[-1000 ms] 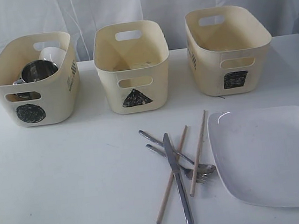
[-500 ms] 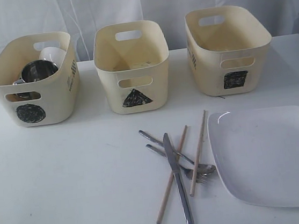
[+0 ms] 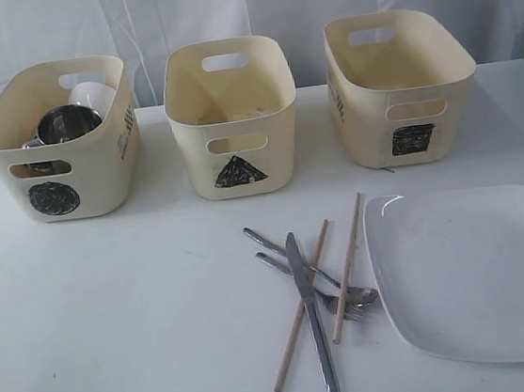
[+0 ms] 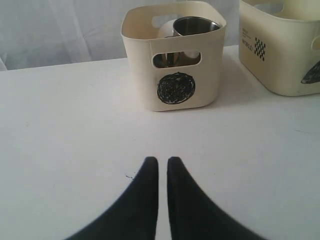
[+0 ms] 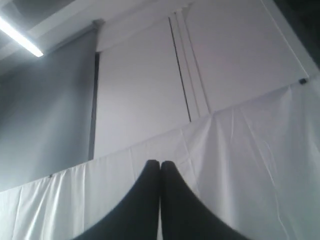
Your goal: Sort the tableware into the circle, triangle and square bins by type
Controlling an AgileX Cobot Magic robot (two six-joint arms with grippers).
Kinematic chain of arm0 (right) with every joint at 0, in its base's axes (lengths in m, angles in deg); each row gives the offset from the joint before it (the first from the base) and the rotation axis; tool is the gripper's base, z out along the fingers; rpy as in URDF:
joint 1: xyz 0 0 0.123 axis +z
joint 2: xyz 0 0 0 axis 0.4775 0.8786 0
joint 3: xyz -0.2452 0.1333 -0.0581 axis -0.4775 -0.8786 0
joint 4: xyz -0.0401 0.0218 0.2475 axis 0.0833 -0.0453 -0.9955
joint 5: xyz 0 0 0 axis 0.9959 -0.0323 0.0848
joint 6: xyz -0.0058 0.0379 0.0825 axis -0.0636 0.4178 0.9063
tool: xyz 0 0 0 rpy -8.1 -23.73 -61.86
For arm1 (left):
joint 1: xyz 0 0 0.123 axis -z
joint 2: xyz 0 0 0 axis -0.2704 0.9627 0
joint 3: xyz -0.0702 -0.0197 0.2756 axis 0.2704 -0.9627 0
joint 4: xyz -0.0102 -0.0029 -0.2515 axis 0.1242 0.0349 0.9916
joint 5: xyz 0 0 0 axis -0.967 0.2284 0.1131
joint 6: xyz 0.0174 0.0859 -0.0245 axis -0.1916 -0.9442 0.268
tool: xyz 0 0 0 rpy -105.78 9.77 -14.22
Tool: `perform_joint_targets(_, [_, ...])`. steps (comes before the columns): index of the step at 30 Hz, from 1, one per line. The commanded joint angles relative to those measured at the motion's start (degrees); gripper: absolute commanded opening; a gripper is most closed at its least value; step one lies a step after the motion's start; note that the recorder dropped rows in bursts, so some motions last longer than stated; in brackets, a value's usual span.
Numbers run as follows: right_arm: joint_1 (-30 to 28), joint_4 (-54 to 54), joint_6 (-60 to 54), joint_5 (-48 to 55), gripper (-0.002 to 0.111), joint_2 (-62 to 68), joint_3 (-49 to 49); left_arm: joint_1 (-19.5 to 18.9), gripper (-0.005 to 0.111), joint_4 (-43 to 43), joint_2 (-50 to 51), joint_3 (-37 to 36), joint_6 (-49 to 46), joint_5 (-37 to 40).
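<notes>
three stand in a row at the back of the white table (image 3: pixel 115 317), each apart from the next: the circle bin (image 3: pixel 57 144) on the left, the triangle bin (image 3: pixel 232 114) in the middle, the square bin (image 3: pixel 401 85) on the right.

in the circle bin we see a steel mug (image 3: pixel 66 124) upright, with a white bowl (image 3: pixel 91 94) just behind it by the far wall. the left tool (image 4: pixel 162 165) hovers over bare table on the marked side of this bin, well apart from it. its black fingers are all but pressed together, only a thin slit between them, pinching nothing.

something pale shows low inside the triangle bin, too little for us to name.

nearer the front edge, between the triangle bin and the plate, the cutlery lies in a loose crossed heap. the left chopstick (image 3: pixel 289 349) and the steel knife (image 3: pixel 322 350) cross each other. the knife lies over the handles of the spoon (image 3: pixel 361 295) and the fork (image 3: pixel 349 313). the right chopstick (image 3: pixel 351 243) slants just beside the large white plate (image 3: pixel 474 271), which rests flat at the table's right side, in front of the square bin.

the right tool (image 5: pixel 160 165) points up at a white curtain (image 5: pixel 240 165) and a wall, its fingers pressed tight together with nothing between.
</notes>
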Motion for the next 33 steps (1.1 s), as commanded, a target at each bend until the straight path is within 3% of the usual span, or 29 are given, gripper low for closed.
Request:
perform_joint_targets(1, [0.09, 0.49, 1.65, -2.89, 0.0, -0.18, 0.29, 0.02, 0.014, 0.64, -0.29, -0.21, 0.45, -0.18])
perform_joint_targets(8, [0.09, -3.28, 2.16, -3.36, 0.0, -0.18, 0.29, 0.02, 0.014, 0.64, -0.29, -0.21, 0.45, -0.18])
perform_joint_targets(14, [0.23, -16.97, 3.81, -2.65, 0.0, -0.18, 0.29, 0.02, 0.014, 0.64, -0.29, -0.21, 0.45, -0.18])
perform_joint_targets(17, [1.44, -19.96, 5.06, 2.7, 0.0, -0.18, 0.58, 0.02, 0.014, 0.64, -0.29, -0.21, 0.45, -0.18])
perform_joint_targets(19, [1.77, -13.21, 5.48, 12.1, 0.0, -0.18, 2.72, 0.02, 0.014, 0.64, -0.29, -0.21, 0.45, -0.18])
perform_joint_targets(21, [2.23, 2.53, 11.36, 30.1, 0.003, -0.18, 8.12, 0.02, 0.014, 0.64, -0.29, -0.21, 0.45, -0.18])
perform_joint_targets(24, [3.57, 33.84, 38.04, 47.9, 0.015, 3.65, 16.58, 0.02, 0.014, 0.64, -0.29, -0.21, 0.45, -0.18])
perform_joint_targets(26, [4.69, 51.24, 52.74, 47.09, 0.021, 8.06, 21.43, 0.02, 0.014, 0.64, -0.29, -0.21, 0.45, -0.18])
perform_joint_targets(30, [5.63, 81.67, 79.81, 32.52, 0.021, 21.41, 32.09, 0.02, 0.014, 0.64, -0.29, -0.21, 0.45, -0.18])
perform_joint_targets(33, [5.49, 84.77, 81.07, 21.36, 0.021, 32.53, 37.21, 0.02, 0.014, 0.64, -0.29, -0.21, 0.45, -0.18])
